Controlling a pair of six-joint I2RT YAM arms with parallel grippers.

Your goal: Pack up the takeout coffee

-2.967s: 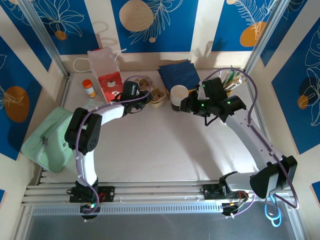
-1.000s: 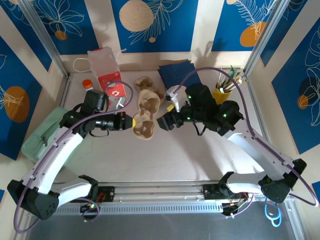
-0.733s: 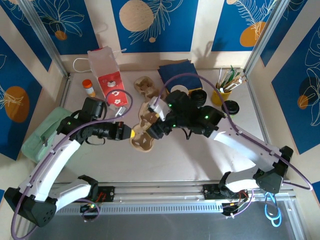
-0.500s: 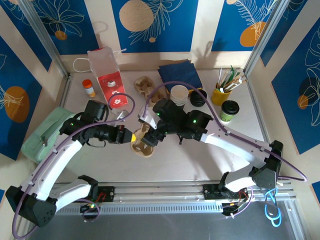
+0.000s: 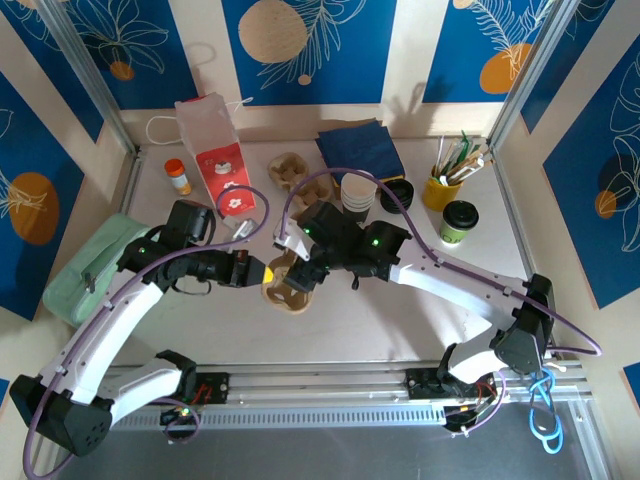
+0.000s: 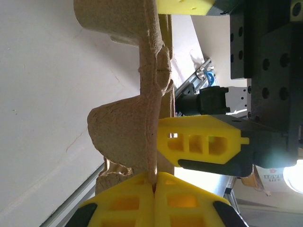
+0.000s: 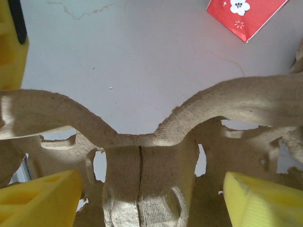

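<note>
The coffee (image 5: 459, 222) stood upright with its lid on, well off to the right of both pairs of jaws and untouched. Nearer in, the carrier (image 5: 284, 283) lay between them. My left jaws were pinched shut on its thin rim. My right jaws stood wide, one finger (image 7: 40, 201) either side of the carrier's middle bridge, not gripping it. I judged the pulp the weak point: that bridge showed a seam down its centre, and a squeeze there, or the two arms pulling against each other, could fold or tear it. The fingers were crowded just beside one another and could clash. The right arm's cable looped close to the cup stack (image 5: 357, 190), which it might topple.
</note>
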